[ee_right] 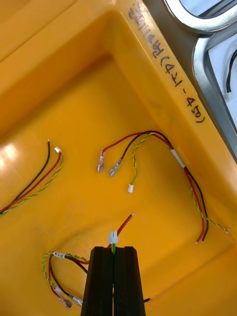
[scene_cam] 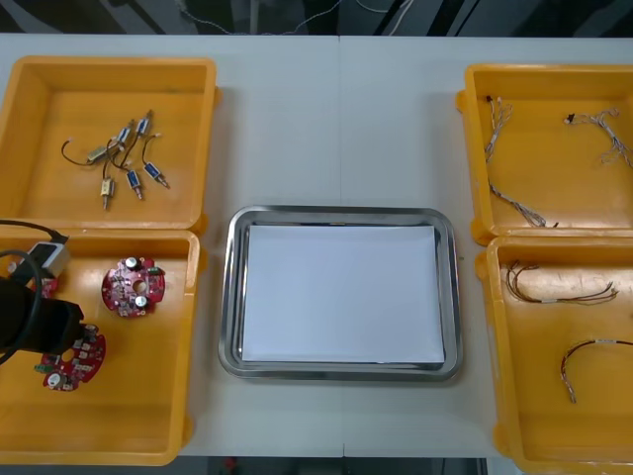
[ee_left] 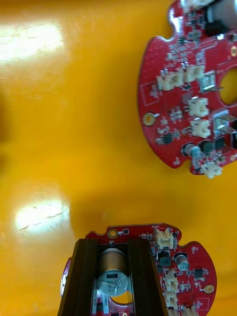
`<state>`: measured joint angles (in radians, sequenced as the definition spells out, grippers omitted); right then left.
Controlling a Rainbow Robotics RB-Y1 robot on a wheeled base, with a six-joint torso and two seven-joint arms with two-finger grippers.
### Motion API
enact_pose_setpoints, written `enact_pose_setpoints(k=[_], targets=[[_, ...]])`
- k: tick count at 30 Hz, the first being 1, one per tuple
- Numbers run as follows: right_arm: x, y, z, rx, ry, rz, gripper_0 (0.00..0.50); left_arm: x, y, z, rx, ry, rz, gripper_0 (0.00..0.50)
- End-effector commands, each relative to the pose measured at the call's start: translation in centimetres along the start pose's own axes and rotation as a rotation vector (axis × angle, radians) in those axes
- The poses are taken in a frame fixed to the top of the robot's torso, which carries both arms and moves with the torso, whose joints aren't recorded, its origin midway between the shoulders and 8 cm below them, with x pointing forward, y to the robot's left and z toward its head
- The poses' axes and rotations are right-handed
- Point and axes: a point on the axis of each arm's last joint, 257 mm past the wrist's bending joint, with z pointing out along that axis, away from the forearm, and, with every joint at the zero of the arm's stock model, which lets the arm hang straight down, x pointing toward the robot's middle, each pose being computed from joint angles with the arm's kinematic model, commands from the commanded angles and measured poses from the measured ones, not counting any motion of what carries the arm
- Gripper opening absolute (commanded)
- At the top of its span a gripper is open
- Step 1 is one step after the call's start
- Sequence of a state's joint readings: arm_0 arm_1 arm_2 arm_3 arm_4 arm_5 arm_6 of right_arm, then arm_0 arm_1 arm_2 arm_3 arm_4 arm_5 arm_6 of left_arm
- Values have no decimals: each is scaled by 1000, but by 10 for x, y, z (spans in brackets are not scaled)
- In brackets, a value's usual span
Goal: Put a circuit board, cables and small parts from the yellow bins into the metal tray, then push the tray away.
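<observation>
In the near left yellow bin [scene_cam: 178, 297] lie several round red circuit boards. My left gripper [scene_cam: 59, 341] is down over the nearest circuit board [scene_cam: 81, 358]. In the left wrist view its fingers [ee_left: 86, 266] are shut on the silver cylinder [ee_left: 112, 276] standing on that circuit board [ee_left: 187, 276]. A second board [ee_left: 187, 98] lies beyond the fingertips. My right gripper [ee_right: 113, 248] is high over a bin of red and yellow cables, fingers pressed together on a thin cable whose white connector [ee_right: 113, 237] sticks out at the tips. The metal tray [scene_cam: 229, 297], white inside, sits mid-table.
The far left bin [scene_cam: 30, 89] holds several small metal parts [scene_cam: 124, 153]. The far right bin [scene_cam: 475, 148] holds twisted blue and white cables [scene_cam: 514, 203]. Other cables [ee_right: 148, 148] lie loose beyond the right fingers, and the bin wall [ee_right: 163, 74] rises past them.
</observation>
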<state>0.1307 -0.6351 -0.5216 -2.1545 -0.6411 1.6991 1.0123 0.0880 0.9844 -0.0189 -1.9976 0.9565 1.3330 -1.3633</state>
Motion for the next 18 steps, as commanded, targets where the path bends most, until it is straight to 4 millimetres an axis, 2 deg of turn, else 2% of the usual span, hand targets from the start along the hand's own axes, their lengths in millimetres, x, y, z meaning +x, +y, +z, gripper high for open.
enact_pose_setpoints(k=[1, 11, 12, 13, 14, 15, 18], targets=[[-19, -19, -10, 30, -42, -16, 0, -23, 11, -9, -24, -53, 116, 0], [-18, -17, -9, 23, -37, -23, 2, -23, 11, 13, -14, -61, 109, 0], [-17, -17, -9, 22, -36, -24, 150, -23, 10, 15, -11, -63, 109, 0], [-17, -17, -9, 22, -36, -24, 219, -23, 10, 15, -13, -63, 108, 0], [-17, -17, -9, 22, -36, -22, 394, -23, 10, 15, -13, -63, 108, 0], [-17, -17, -9, 23, -34, -22, 500, -24, 9, 15, -10, -64, 108, 0], [-17, -17, -9, 21, -34, -25, 500, -23, 8, 15, -7, -62, 108, 0]])
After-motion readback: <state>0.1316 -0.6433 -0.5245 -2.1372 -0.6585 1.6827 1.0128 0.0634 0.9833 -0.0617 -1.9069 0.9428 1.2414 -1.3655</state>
